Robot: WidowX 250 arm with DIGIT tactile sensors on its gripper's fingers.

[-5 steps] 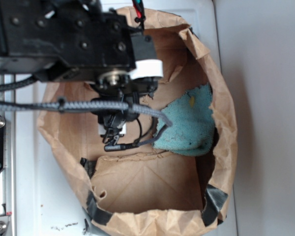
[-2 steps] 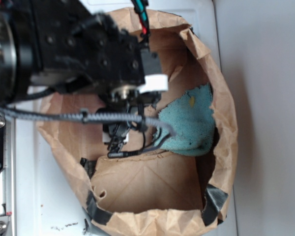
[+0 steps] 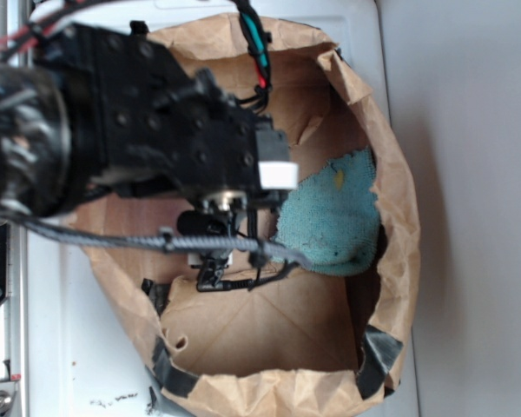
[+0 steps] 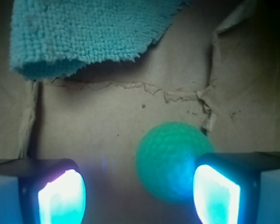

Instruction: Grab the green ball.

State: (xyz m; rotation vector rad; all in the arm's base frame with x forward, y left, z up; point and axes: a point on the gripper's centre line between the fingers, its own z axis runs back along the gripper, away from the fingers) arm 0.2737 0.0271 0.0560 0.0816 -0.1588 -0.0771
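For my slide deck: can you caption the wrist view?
Open gripper over the green ball, which sits near one finger, teal cloth beyond.

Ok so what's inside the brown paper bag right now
Inside the paper bag lie a teal cloth and the green ball, which sits between the open claw fingers, near the right one. In the exterior view the arm hides the ball, and anything under the cloth is covered.

Dim wrist view, glowing cyan pads (image 4: 60, 198), blurred exterior arm (image 3: 35, 130)
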